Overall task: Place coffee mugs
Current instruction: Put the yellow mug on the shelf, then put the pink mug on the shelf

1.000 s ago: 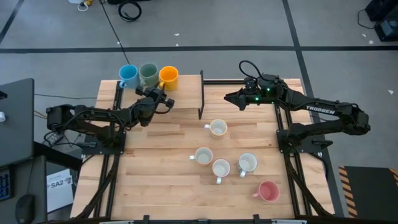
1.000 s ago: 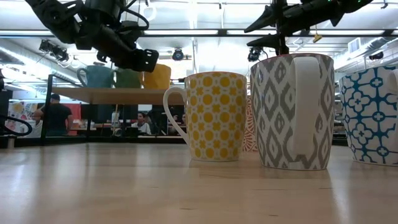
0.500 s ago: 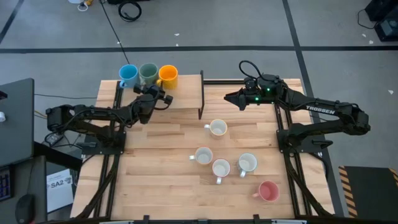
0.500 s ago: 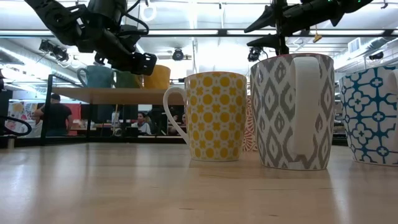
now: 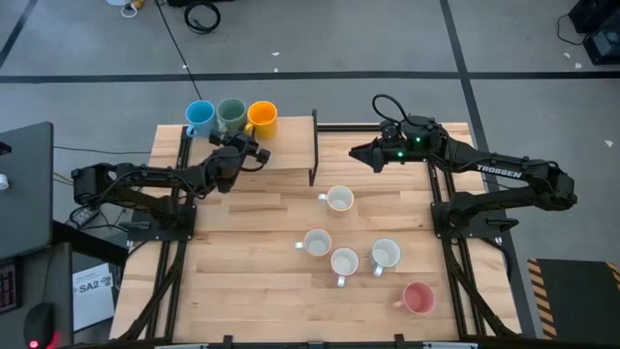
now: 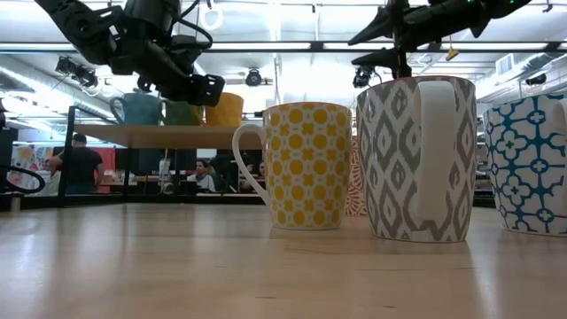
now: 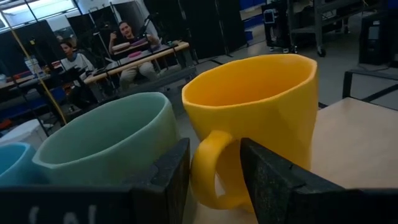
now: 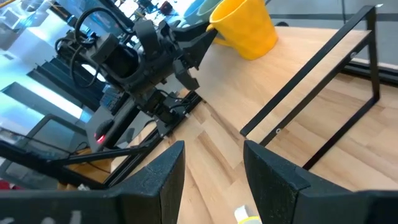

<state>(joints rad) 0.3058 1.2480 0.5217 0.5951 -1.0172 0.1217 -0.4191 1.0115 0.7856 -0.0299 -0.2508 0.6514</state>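
Observation:
A blue mug [image 5: 201, 117], a pale green mug [image 5: 231, 115] and an orange-yellow mug [image 5: 263, 117] stand in a row on a raised shelf at the far left. Several white mugs [image 5: 339, 200] and a pink mug [image 5: 418, 298] stand on the table to the right; in the low view they show as patterned mugs [image 6: 306, 164]. My left gripper [image 5: 250, 146] is open at the orange-yellow mug [image 7: 255, 118], one finger on each side of its handle [image 7: 212, 168]. My right gripper [image 5: 358, 152] hangs open above the far middle of the table. My left gripper reaches level from the near side, with its two fingers [image 7: 168, 180] flanking the handle [image 7: 208, 177] of the orange-yellow mug. The handle nearly fills the gap. I cannot tell whether the fingers touch it. The mug stands upright on the shelf.
The shelf [image 5: 291, 145] rests on a black metal frame [image 5: 314, 150] whose upright stands between the two arms. A dark monitor [image 5: 24, 184] sits past the table's left edge. People sit at desks beyond the table [image 7: 127, 37].
My left gripper has moved a little toward the far edge and the orange-yellow mug, then held still. The mugs have stayed in place.

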